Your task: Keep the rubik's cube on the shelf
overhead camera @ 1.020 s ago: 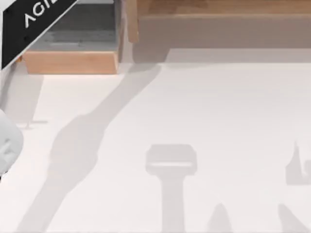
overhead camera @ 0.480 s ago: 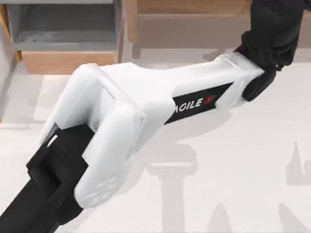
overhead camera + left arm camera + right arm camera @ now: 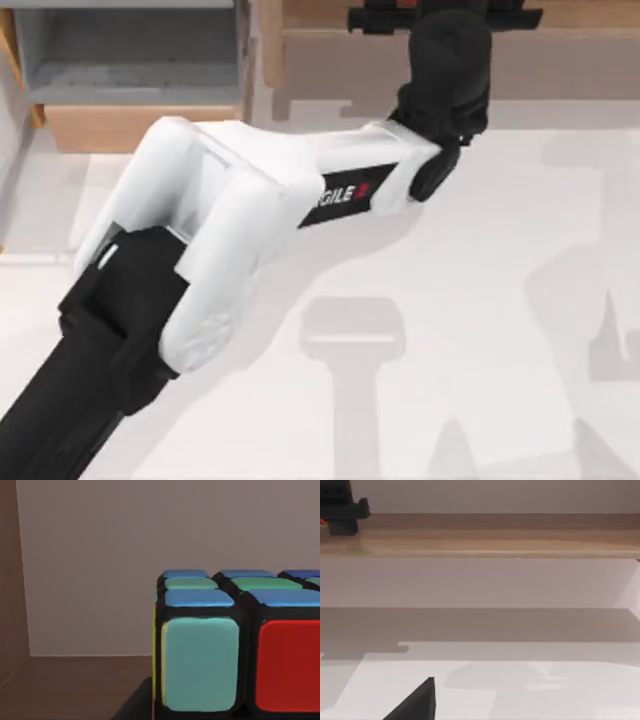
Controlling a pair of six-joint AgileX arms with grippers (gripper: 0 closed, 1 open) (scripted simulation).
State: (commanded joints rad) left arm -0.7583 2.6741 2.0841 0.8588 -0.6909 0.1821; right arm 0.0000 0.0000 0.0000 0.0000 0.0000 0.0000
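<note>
Jaws of left gripper (image 3: 445, 15): spread cannot be told | rubik's cube (image 3: 235, 645) seen close before them, over shelf (image 3: 560, 50) | right arm parked, counter (image 3: 480, 300) faced.

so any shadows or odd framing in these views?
Top view: soft grey shadows of the arms lie on the white table, and the left arm crosses much of the frame, its end effector at the shelf. Left wrist view: the rubik's cube sits very close and is cropped by the frame edge. Right wrist view: a broad shadow band lies under the shelf.
</note>
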